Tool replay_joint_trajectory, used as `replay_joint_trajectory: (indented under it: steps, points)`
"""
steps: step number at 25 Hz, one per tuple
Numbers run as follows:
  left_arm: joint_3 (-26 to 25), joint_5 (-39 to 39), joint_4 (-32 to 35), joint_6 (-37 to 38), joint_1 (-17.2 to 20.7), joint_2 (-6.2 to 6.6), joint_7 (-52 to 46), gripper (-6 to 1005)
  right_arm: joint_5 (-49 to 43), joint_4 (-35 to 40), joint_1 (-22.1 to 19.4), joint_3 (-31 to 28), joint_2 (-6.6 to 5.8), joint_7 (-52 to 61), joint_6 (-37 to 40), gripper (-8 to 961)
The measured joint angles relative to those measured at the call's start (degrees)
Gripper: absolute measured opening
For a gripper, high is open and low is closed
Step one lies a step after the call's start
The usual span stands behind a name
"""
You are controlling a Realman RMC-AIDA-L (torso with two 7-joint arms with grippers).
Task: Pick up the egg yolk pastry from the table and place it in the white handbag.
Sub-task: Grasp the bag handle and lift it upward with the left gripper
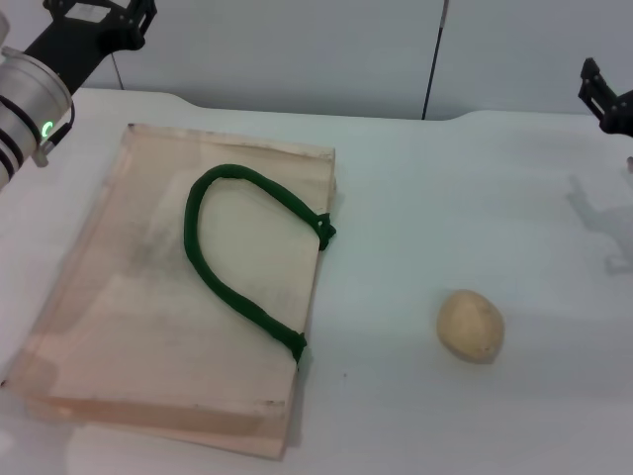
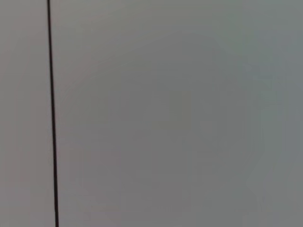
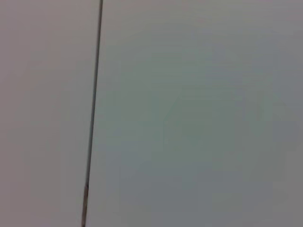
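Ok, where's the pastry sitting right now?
In the head view the pastry lies on the white table, on the robot's right, apart from the handbag and its green handle.

White table [image 1: 475, 198]: handbag [image 1: 119, 327] flat, pastry [image 1: 471, 325] apart.

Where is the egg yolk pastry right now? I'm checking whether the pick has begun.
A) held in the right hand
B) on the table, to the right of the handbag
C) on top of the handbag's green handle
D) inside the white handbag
B: the egg yolk pastry sits on the bare table, apart from the white handbag lying flat to its left.
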State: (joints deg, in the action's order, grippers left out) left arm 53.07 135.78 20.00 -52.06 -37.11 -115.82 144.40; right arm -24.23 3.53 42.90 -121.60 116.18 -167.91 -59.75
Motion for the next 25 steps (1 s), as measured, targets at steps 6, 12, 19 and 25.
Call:
replay_joint_trajectory:
  steps: [6,12,19,25]
  points:
    - [0.63,-0.32,0.39,1.38,-0.22,-0.27,-0.27,413,0.01,-0.03,0.62,-0.03,0.0,0.14,3.4,758]
    - [1.06,-5.18,2.98,0.23,0.77,-0.42,-6.62,407,0.0,0.09,-0.03,0.01,0.01,0.14,3.38,758]
    - [5.95,-16.77,18.1,1.7,6.47,-0.52,-24.91,401,-0.06,0.21,0.0,0.07,0.0,0.88,3.55,758]
    - [6.77,-30.3,26.6,2.63,8.41,-0.41,-37.47,363,-0.31,0.25,0.01,0.38,0.0,1.5,3.74,758]
